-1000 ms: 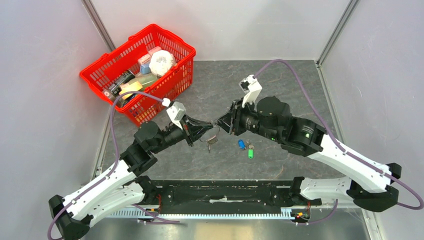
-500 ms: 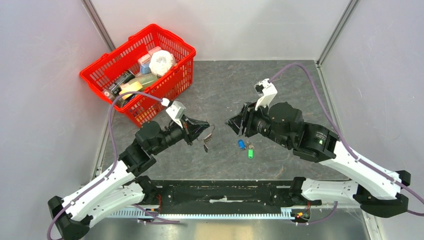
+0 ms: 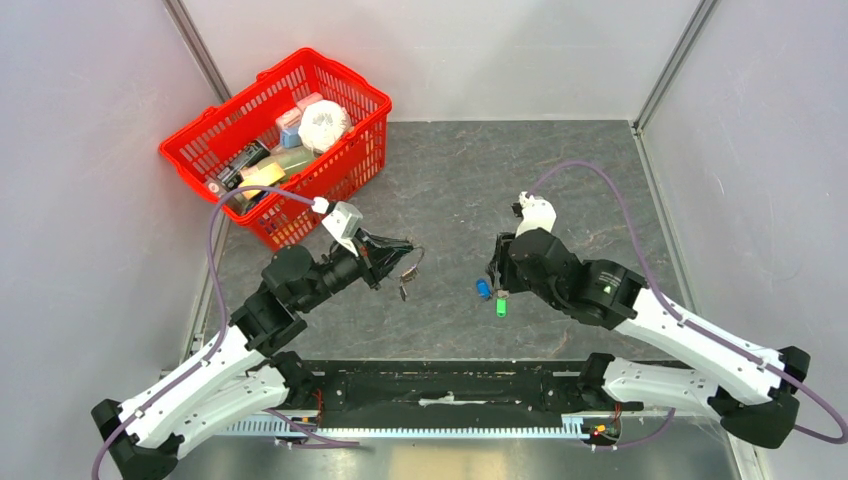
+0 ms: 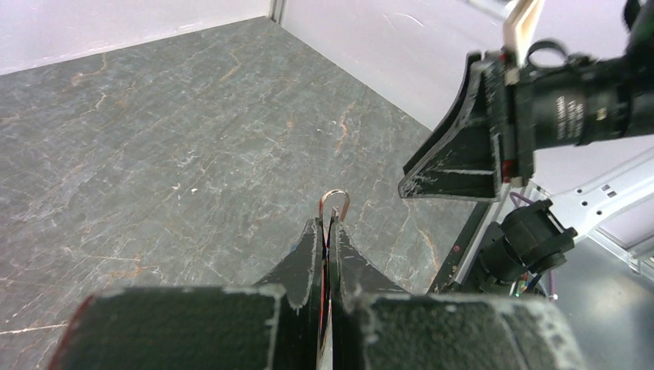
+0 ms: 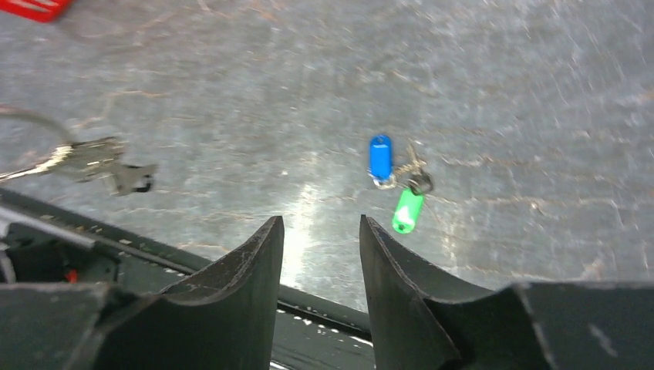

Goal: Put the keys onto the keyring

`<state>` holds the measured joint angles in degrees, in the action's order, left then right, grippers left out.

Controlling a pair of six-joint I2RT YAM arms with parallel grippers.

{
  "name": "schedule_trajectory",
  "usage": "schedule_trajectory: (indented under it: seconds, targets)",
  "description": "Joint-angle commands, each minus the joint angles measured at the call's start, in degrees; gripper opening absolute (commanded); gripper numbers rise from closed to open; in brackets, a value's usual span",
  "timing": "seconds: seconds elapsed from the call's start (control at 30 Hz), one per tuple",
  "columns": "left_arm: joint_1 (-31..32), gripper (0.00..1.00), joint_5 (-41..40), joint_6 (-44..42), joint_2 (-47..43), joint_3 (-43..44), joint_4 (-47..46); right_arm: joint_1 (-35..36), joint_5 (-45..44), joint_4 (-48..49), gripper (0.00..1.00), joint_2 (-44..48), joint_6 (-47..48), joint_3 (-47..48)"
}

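My left gripper (image 3: 405,246) is shut on the thin silver keyring (image 3: 413,256) and holds it above the table, with small silver keys (image 3: 404,288) dangling under it. In the left wrist view the ring's loop (image 4: 335,205) sticks out past the closed tips of that gripper (image 4: 327,223). The loose keys lie on the grey table: a blue-headed one (image 3: 483,288), a green-headed one (image 3: 500,306) and a small dark one between them. My right gripper (image 3: 494,272) is open and empty well above them. In the right wrist view the blue key (image 5: 379,156) and green key (image 5: 407,209) lie beyond that gripper (image 5: 321,225), and the held ring's keys (image 5: 92,160) hang at the left.
A red basket (image 3: 345,85) full of packages stands at the back left, close behind the left arm. A black rail (image 3: 450,385) runs along the table's near edge. Metal posts stand at the back corners.
My right arm has pulled back from the left gripper and come down to the right, over the loose keys. My left gripper has drawn back slightly to the left, still holding the ring.
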<state>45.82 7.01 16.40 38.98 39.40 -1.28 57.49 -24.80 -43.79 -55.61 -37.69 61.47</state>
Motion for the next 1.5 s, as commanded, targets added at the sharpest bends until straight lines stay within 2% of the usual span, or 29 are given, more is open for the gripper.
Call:
schedule_trajectory:
  seconds: [0.0,0.23,0.53,0.83,1.47]
  targets:
    - [-0.2,0.02,-2.4,-0.3,-0.6,2.6,-0.4,-3.3,-1.1,-1.0,0.48,-1.2,-5.1,-4.0]
    - [-0.2,0.02,-2.5,0.1,-0.8,2.6,0.0,-8.6,-0.3,0.9,0.44,-8.4,-6.0,-7.9]
    - [-0.2,0.02,-1.4,1.0,-1.1,2.2,-0.4,-13.1,6.1,8.3,0.41,-13.2,-2.2,-13.0]
    - [-0.2,0.02,-1.3,1.3,-1.3,2.2,-0.5,-13.3,16.6,13.2,0.4,-22.0,5.2,-11.5]
    - [-0.2,0.02,-0.9,1.3,-1.7,2.3,0.0,-12.7,16.3,14.4,0.36,-31.2,17.4,-6.9]
